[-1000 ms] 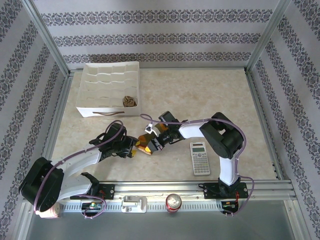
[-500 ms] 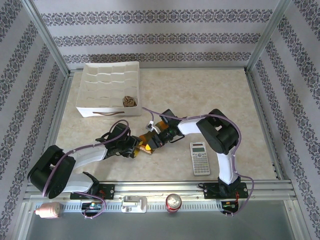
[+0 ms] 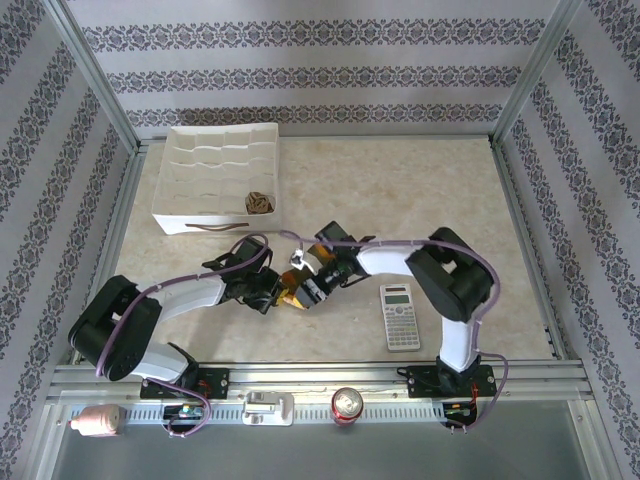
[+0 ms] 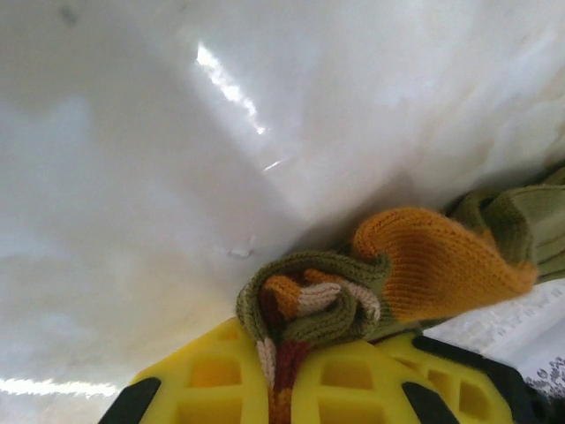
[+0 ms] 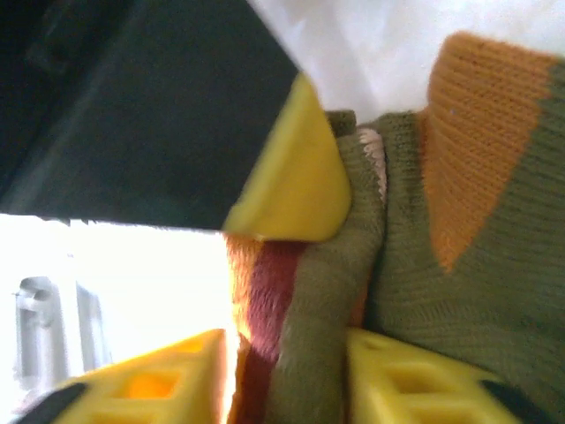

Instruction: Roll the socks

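The olive green sock [image 4: 424,265] with its orange toe lies bunched on the table between my two grippers, a small dark and orange lump [image 3: 292,296] from above. My left gripper [image 4: 284,349] is shut on its striped cuff, which bulges out in a rolled knot above the yellow fingers [image 4: 203,371]. In the top view the left gripper [image 3: 269,292] meets the sock from the left and the right gripper [image 3: 304,286] from the right. My right gripper [image 5: 282,353] stands open around a fold of olive and dark red fabric [image 5: 327,291], with light showing beside the left finger. A brown-and-tan sock [image 3: 260,203] sits rolled in the white box.
The white divided box [image 3: 215,222] stands at the back left. A calculator [image 3: 402,317] lies right of the grippers near the front edge. A drinks can [image 3: 348,404] and a pink object [image 3: 95,422] sit below the table rail.
My left gripper has closed on the sock's cuff, and my right gripper has let go and opened. The left arm has reached further right towards the sock.
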